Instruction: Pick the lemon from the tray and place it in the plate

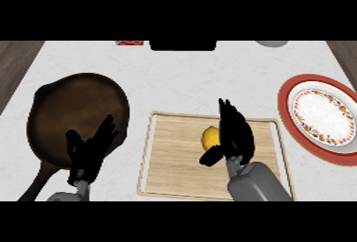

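You see the lemon point(210, 137), small and yellow, lying on the light wooden tray point(174, 160) near its upper middle, its right side hidden. The tray is rectangular with a raised rim, flat on the counter. The plate point(293, 94), round, red-rimmed with a white patterned centre, sits well apart at the right.

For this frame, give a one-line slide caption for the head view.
Right hand beside the yellow lemon on the light wooden tray; red-rimmed round plate waits at right.
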`<state>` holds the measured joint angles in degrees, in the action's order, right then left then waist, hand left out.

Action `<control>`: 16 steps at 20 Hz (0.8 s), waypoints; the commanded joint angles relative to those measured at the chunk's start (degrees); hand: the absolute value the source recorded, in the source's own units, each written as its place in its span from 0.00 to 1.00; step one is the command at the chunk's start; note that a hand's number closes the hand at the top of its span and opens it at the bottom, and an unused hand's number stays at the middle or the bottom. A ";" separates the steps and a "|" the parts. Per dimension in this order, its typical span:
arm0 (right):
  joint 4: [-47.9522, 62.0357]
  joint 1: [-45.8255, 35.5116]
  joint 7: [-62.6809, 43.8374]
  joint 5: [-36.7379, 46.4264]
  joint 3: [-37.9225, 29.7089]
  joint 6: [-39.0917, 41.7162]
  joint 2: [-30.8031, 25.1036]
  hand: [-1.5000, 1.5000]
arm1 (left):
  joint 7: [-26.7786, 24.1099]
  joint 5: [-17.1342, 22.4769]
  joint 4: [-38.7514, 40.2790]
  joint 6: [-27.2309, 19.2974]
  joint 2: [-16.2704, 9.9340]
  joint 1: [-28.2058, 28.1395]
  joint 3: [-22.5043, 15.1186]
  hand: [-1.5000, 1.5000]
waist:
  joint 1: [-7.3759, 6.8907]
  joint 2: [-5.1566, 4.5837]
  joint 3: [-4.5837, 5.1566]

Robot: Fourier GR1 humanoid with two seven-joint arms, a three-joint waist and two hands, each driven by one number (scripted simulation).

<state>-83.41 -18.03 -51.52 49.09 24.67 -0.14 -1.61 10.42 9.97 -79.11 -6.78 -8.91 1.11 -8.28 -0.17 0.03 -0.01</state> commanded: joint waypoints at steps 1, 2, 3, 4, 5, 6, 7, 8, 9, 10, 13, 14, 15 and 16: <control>5.80 -0.48 3.27 0.21 -1.09 -1.34 1.53 0.00 | 3.78 -0.15 -3.25 0.81 -1.02 -0.23 1.70 0.50 | -0.08 -0.03 0.01; 10.27 -3.93 5.45 -0.54 -4.10 -1.42 1.54 0.00 | -2.63 -1.42 5.11 0.95 2.20 0.87 0.43 0.50 | -0.04 -0.12 0.02; 4.22 2.12 4.22 1.46 -1.21 0.13 1.56 0.00 | 0.68 -1.29 -0.77 1.12 1.12 -1.63 0.71 0.50 | 0.06 0.00 0.01; 1.40 2.59 3.89 0.87 -1.86 1.96 0.63 0.00 | 5.28 -0.69 -8.04 1.50 -0.72 -3.40 0.52 0.50 | 0.00 0.04 0.00; 6.80 0.59 5.22 0.27 -0.69 3.96 0.21 1.00 | 1.77 -1.04 -1.33 1.01 0.47 -0.93 0.92 0.50 | -0.03 -0.05 0.01; 6.94 -2.25 5.98 -1.65 -2.22 7.37 -0.19 1.00 | 1.48 -1.65 -3.07 0.40 0.71 -2.53 0.37 0.50 | -0.17 -0.03 0.01; 5.38 -0.20 7.59 0.24 -1.09 6.57 -1.54 1.00 | 1.35 -0.80 0.88 1.93 1.19 1.25 1.42 0.50 | 0.16 -0.04 0.02; 2.77 3.59 7.19 3.11 1.73 4.27 -1.22 1.00 | 0.93 -2.77 -3.68 -0.22 1.98 -4.23 -0.55 0.50 | 0.06 0.04 0.01; 9.65 0.67 8.73 4.45 1.37 -0.06 1.51 1.00 | 3.45 -2.95 -4.99 -0.65 2.28 -2.24 -0.46 0.50 | -0.10 -0.02 0.00; 11.03 0.80 8.88 5.11 1.97 -1.69 1.53 1.00 | 4.62 -0.57 -3.56 2.15 0.32 -0.21 2.27 0.50 | -0.07 -0.04 0.01; 7.30 1.16 8.55 6.58 -0.01 2.00 1.00 1.00 | 5.11 -2.21 -8.22 1.80 0.99 -4.09 1.29 0.50 | 0.00 0.02 0.01; 9.26 -0.01 7.59 7.02 1.22 1.48 1.56 1.00 | 1.43 -2.85 -3.92 2.49 1.53 -3.94 1.46 0.50 | -0.02 -0.01 0.02; 8.42 1.25 9.23 8.76 0.30 -0.08 1.56 1.00 | 0.82 -3.29 -0.66 2.24 2.24 -1.34 2.44 0.50 | 0.11 -0.02 0.02; 6.43 3.78 7.21 10.50 3.72 -2.03 1.57 1.00 | -1.24 -1.95 0.65 3.78 1.50 -2.14 3.53 0.50 | 0.15 -0.01 0.02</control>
<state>-76.23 -17.66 -43.94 55.99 25.30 -0.05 -0.63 11.87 7.82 -81.57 -4.47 -7.62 -1.10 -6.24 -0.11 0.32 0.13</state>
